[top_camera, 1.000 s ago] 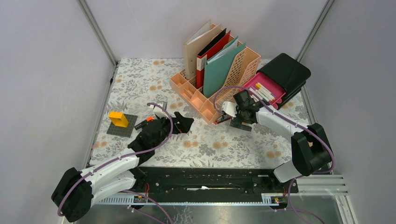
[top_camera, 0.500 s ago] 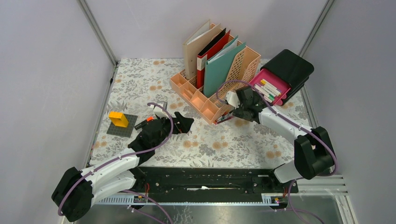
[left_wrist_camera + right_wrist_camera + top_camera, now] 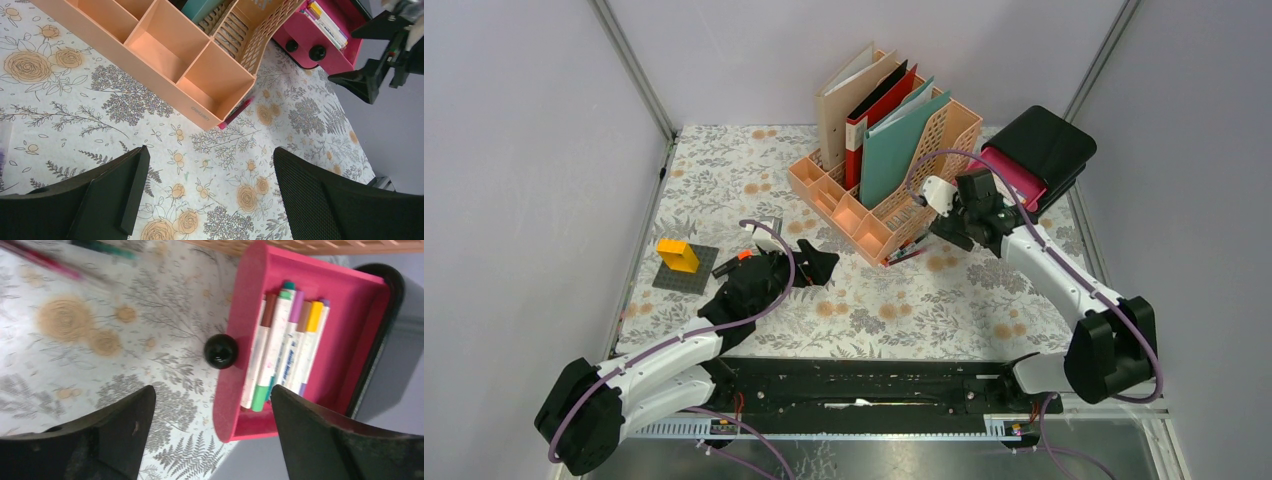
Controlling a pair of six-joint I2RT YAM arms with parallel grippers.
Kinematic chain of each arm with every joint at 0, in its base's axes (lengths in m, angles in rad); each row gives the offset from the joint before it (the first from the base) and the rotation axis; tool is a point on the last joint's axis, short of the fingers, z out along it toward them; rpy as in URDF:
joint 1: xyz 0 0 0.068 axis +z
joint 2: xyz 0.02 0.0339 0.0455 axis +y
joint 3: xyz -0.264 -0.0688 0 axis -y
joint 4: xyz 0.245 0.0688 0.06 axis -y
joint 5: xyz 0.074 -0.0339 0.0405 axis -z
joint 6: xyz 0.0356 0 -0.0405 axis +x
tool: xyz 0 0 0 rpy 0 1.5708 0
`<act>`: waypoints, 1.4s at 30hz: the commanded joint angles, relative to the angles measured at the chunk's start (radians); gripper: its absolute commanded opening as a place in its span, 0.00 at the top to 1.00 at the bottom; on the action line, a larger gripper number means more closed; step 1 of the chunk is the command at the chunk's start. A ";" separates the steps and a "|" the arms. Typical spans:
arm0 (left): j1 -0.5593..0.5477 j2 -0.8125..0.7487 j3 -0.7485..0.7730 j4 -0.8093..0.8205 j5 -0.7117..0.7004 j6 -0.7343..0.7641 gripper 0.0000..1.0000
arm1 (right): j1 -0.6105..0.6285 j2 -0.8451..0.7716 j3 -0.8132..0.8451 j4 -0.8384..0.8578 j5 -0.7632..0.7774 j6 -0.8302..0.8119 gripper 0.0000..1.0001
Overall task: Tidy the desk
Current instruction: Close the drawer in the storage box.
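The desk [image 3: 724,170] is a tabletop under a whitish floral cloth. My right gripper [image 3: 982,202] is open and empty, and hovers over the front of a pink drawer [image 3: 350,315]. The drawer is pulled out of a black box [image 3: 1049,145] and holds several markers [image 3: 285,350]. Its black knob [image 3: 220,351] lies just ahead of the right gripper [image 3: 212,390], between the two fingers. My left gripper [image 3: 816,266] is open and empty above bare cloth; it shows in the left wrist view [image 3: 210,195] too. A pink pen [image 3: 235,112] lies against the rack's corner.
A peach file rack [image 3: 884,130] with upright folders and empty front compartments stands at the back centre. A yellow block [image 3: 677,254] sits on a dark grey baseplate [image 3: 694,278] at the left. Small items lie by the left wrist [image 3: 742,256]. Grey walls frame the desk.
My right gripper has moved from the rack's front corner back and to the right, over the pink drawer. The black box has shifted slightly right. The left arm has not moved.
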 commanded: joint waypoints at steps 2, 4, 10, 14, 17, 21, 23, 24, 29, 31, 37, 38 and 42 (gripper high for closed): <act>0.011 -0.002 0.027 0.060 0.006 0.003 0.01 | -0.010 -0.069 0.044 -0.181 -0.294 0.027 0.25; 0.013 -0.001 0.025 0.062 0.006 0.003 0.01 | -0.009 -0.078 -0.005 -0.169 -0.272 0.023 0.36; 0.018 0.025 0.019 0.100 0.025 -0.001 0.01 | -0.008 -0.132 -0.303 0.187 -0.057 -0.031 0.90; 0.020 0.060 0.039 0.112 0.048 -0.002 0.01 | -0.008 -0.128 -0.474 0.537 0.060 -0.129 0.96; 0.020 0.068 0.042 0.114 0.052 -0.003 0.01 | -0.008 -0.066 -0.530 0.739 0.147 -0.199 0.95; 0.023 0.057 0.026 0.121 0.052 -0.012 0.01 | -0.009 0.034 -0.593 0.987 0.217 -0.292 0.89; 0.022 0.051 0.022 0.121 0.051 -0.015 0.01 | -0.009 0.075 -0.615 1.101 0.240 -0.314 0.82; 0.023 0.045 0.022 0.116 0.051 -0.016 0.01 | -0.008 0.089 -0.618 1.141 0.251 -0.325 0.81; 0.025 0.017 0.019 0.084 0.035 -0.005 0.01 | -0.041 0.072 -0.560 1.147 0.262 -0.340 0.71; 0.027 0.010 0.018 0.080 0.033 -0.004 0.01 | -0.067 0.054 -0.511 1.087 0.243 -0.324 0.69; 0.029 0.011 0.013 0.088 0.037 -0.005 0.01 | -0.160 0.065 -0.355 0.911 0.178 -0.277 0.63; 0.029 0.011 0.012 0.087 0.037 -0.005 0.01 | -0.179 0.073 -0.328 0.881 0.166 -0.266 0.62; 0.031 -0.003 0.004 0.084 0.032 -0.004 0.01 | -0.233 0.110 -0.217 0.724 0.104 -0.203 0.56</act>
